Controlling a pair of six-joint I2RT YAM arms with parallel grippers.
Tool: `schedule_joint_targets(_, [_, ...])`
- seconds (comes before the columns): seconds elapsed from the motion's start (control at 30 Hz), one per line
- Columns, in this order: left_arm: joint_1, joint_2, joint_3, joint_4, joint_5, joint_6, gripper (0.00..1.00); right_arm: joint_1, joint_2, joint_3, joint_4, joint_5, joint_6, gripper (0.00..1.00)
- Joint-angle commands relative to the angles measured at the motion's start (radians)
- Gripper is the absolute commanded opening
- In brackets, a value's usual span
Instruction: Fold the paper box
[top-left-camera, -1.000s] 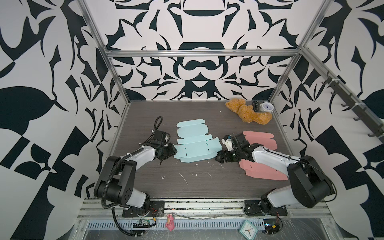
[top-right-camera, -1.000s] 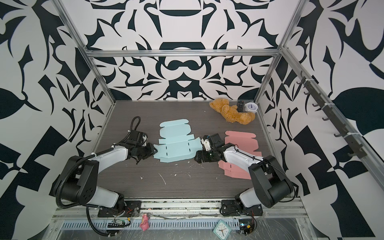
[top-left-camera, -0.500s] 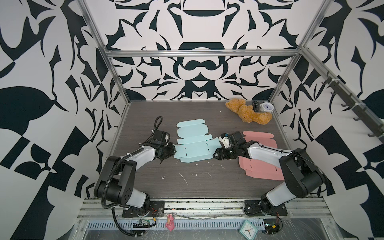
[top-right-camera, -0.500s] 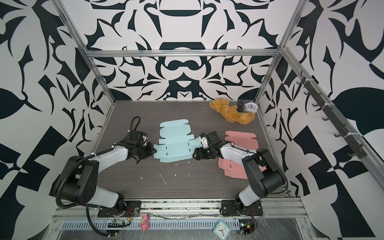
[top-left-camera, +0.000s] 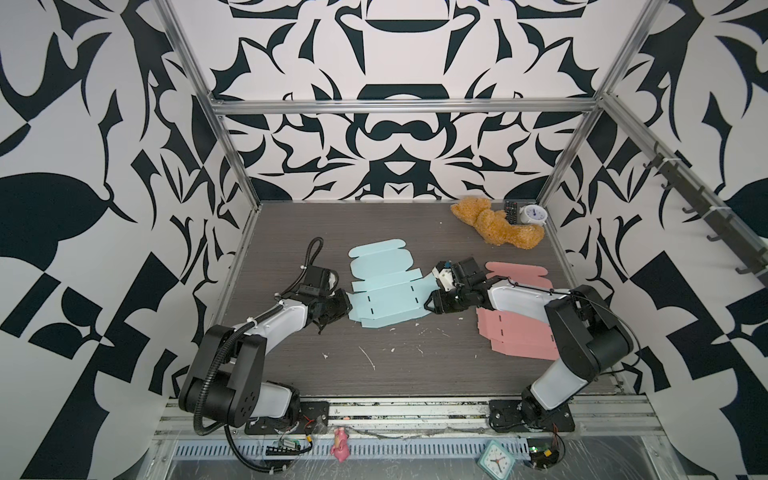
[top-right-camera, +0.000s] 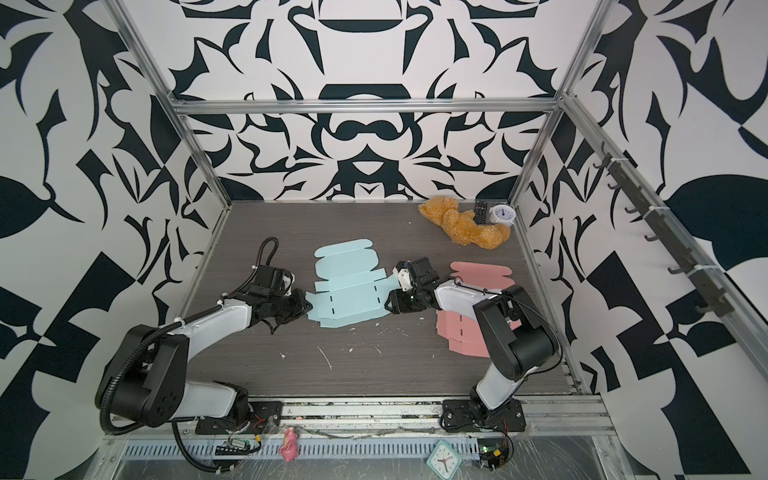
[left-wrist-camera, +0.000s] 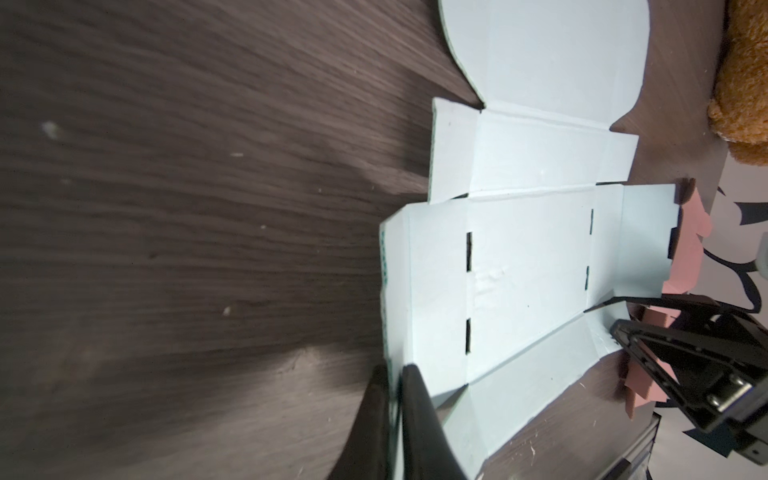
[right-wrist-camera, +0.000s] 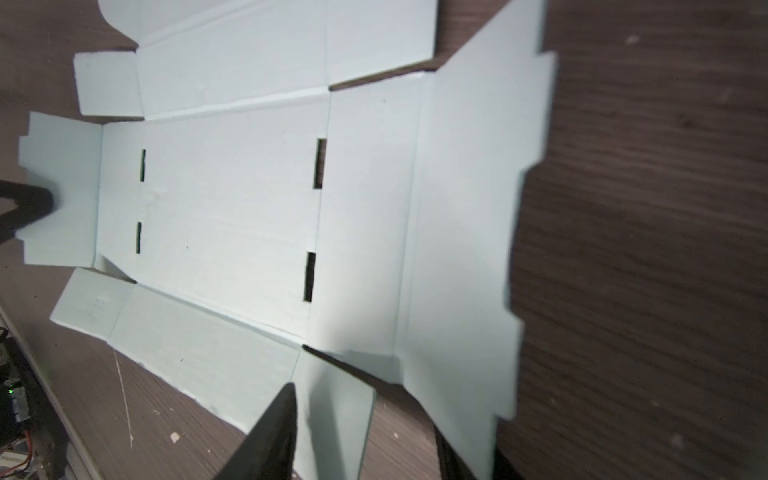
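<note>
**Both tools at the blue blank**

The light-blue paper box (top-left-camera: 384, 297) lies unfolded and flat in the middle of the bench (top-left-camera: 415, 374). On its left side flap, the left tool (top-left-camera: 347, 311) is pinched tight on the edge. Opposite, the right tool (top-left-camera: 428, 306) straddles the right flap, jaws apart, not clamped.
</note>
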Motion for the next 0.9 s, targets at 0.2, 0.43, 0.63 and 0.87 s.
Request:
schedule_joint_targets(0.2, [-0.031, -0.067, -0.062, -0.015, 0.001, -0.045, 0.13, -0.004, 0.05, 0.069, 0.029, -0.011, -0.022, 0.42])
schedule_joint_targets(0.43, [-0.089, -0.113, -0.098, -0.015, -0.017, -0.092, 0.15, -0.011, 0.107, 0.119, 0.032, -0.011, -0.036, 0.42])
schedule_joint_targets(0.63, [-0.154, -0.147, -0.123, -0.013, -0.048, -0.134, 0.15, -0.019, 0.165, 0.203, -0.001, -0.008, -0.062, 0.43])
schedule_joint_targets(0.87, [-0.219, -0.175, -0.144, -0.007, -0.07, -0.176, 0.3, -0.031, 0.182, 0.268, -0.029, 0.006, -0.074, 0.48])
